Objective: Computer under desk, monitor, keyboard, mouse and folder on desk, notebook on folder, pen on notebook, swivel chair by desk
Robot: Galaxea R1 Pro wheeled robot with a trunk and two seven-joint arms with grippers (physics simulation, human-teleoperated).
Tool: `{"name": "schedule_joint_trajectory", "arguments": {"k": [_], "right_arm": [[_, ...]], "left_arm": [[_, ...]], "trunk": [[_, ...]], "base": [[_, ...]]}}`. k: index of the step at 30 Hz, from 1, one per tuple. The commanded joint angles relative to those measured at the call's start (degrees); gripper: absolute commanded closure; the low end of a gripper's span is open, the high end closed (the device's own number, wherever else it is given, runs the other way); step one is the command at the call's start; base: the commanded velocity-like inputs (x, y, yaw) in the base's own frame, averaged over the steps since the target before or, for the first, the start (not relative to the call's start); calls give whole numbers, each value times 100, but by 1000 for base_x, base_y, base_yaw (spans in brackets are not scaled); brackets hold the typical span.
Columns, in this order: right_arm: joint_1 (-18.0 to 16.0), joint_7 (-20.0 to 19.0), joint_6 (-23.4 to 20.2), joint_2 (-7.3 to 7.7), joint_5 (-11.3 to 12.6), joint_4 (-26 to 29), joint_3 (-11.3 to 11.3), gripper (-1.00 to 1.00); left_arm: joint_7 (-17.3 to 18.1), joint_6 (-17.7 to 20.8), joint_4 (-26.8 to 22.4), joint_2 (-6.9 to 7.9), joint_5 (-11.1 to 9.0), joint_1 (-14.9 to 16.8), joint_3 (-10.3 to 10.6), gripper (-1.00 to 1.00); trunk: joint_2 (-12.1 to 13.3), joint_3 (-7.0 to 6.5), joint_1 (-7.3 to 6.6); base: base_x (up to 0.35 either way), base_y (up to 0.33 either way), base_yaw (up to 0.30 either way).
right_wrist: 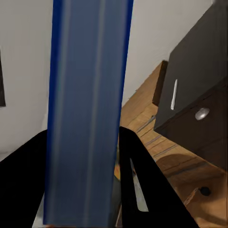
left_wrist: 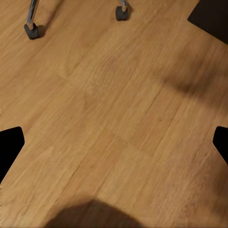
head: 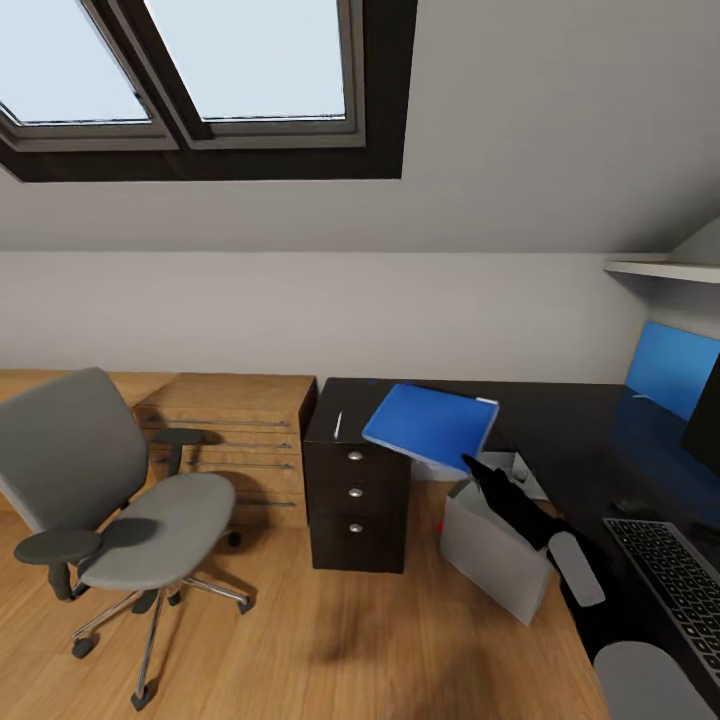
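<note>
At the left of the head view the swivel chair stands on the wooden floor in front of a wooden chest of drawers, well apart from the desk. On the desk's left end, above the drawer unit, lies the pen, and just right of it the right gripper is clamped on the folder, holding it tilted above the desktop edge. Below it the computer stands on the floor, the keyboard lies at the far right, and the left gripper's fingers are spread wide over bare floor.

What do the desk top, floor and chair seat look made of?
Desk: glossy black laminate or lacquer, judging by its blue reflections. Floor: matte wood planks, with visible grain and seams. Swivel chair seat: grey padding, likely fabric; it looks smooth and dull.
</note>
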State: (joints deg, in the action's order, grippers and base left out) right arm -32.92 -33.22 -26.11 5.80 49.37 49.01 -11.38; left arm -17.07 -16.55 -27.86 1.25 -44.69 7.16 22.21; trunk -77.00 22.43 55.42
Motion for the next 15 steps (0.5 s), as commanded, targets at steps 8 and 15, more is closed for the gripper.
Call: {"name": "schedule_joint_trajectory", "arguments": {"k": [8, 15], "right_arm": [[-4, 1409, -31, -586, 212, 436, -1779, 100], [-4, 1670, 120, -730, 310, 570, -2018, 100]], "left_arm": [[-42, -24, 89, 7, -40, 5, 57, -100], [-39, -24, 98, 7, -40, 5, 60, -100]], "trunk": [[-4, 7, 0], [-4, 7, 0]], "base": [[0, 0, 0], [0, 0, 0]]}}
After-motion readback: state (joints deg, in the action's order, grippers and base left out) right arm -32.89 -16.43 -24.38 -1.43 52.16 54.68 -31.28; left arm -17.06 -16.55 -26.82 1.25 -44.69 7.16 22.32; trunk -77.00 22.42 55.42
